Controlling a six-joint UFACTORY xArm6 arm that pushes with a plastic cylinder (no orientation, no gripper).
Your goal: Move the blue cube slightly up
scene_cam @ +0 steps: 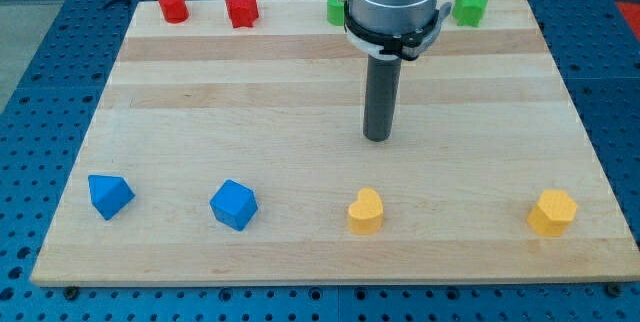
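Observation:
The blue cube [234, 204] sits on the wooden board [250, 92] near the view's bottom, left of centre. My tip [377, 138] rests on the board near its middle, up and to the right of the blue cube, well apart from it. The rod hangs from the grey arm at the view's top. A second blue block [109, 195], wedge-like, lies to the left of the cube.
A yellow heart-shaped block [366, 211] and a yellow hexagonal block [552, 212] lie along the bottom. A red cylinder-like block [173, 5], a red star [241, 8], a partly hidden green block [335, 7] and a green star [470, 7] line the top edge.

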